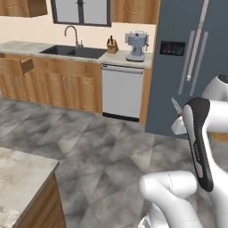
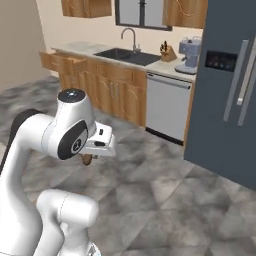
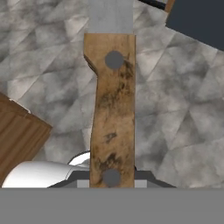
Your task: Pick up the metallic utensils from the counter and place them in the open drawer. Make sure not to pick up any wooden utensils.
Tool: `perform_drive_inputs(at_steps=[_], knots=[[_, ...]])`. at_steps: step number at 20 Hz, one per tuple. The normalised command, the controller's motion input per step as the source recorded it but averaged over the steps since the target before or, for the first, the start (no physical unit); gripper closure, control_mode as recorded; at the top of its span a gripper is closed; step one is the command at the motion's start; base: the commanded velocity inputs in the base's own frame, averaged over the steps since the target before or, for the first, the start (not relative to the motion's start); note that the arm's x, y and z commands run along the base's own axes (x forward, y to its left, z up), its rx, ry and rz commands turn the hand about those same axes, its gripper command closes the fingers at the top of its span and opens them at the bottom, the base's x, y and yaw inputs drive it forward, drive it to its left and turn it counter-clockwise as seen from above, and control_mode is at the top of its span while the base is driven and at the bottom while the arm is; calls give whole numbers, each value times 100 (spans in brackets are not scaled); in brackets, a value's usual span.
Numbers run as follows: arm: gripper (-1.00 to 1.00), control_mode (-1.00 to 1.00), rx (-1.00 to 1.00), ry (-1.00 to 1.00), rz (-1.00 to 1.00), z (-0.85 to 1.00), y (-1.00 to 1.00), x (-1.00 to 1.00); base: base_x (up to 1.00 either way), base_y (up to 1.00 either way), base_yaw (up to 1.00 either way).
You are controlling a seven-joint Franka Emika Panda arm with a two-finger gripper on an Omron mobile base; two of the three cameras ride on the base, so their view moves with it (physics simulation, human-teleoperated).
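While the arm hangs over the grey tiled floor point(image 1: 102, 147), the end effector point(image 3: 112, 181) is clamped on the knife point(image 3: 111, 109), brown riveted handle between its jaws, grey blade pointing away. The open drawer point(image 1: 20, 64) juts from the far-left cabinets beneath the bench point(image 1: 26, 46).

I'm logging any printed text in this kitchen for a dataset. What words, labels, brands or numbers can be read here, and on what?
None can be read.
Refrigerator door panel: a few pale marks, too small and blurred to read.
Coffee machine: no legible brand.
Knife in the claw: wooden handle with two rivets, no text.
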Motion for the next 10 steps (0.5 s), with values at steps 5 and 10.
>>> perform_drive_inputs(at_steps=[5, 10], knots=[[100, 100, 0, 0, 0, 0, 0, 0, 66, -62, 31], [100, 100, 0, 0, 0, 0, 0, 0, 63, -60, 31]])
